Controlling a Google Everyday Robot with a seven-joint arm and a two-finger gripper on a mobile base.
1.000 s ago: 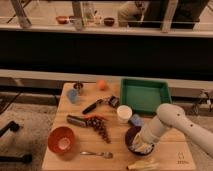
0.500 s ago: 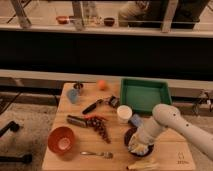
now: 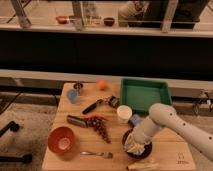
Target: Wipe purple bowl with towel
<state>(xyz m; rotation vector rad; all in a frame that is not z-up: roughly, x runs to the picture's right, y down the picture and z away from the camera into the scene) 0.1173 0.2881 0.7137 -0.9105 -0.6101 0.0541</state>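
The purple bowl [image 3: 131, 152] sits at the front right of the wooden table [image 3: 80, 160]. A pale towel [image 3: 133, 144] is bunched inside it. My gripper [image 3: 137, 141] reaches down into the bowl from the right, at the end of the white arm [image 3: 172, 125], and sits on the towel. The arm and towel hide most of the bowl's inside.
A green tray [image 3: 143, 94] stands at the back right. A white cup [image 3: 123, 113] is just behind the bowl. An orange bowl [image 3: 62, 139], a fork [image 3: 97, 154], grapes [image 3: 101, 127], a black tool [image 3: 94, 106], an orange ball [image 3: 101, 85] and a blue cup [image 3: 73, 96] lie to the left.
The arm has shifted a little to the left over the purple bowl, with the towel moving inside it.
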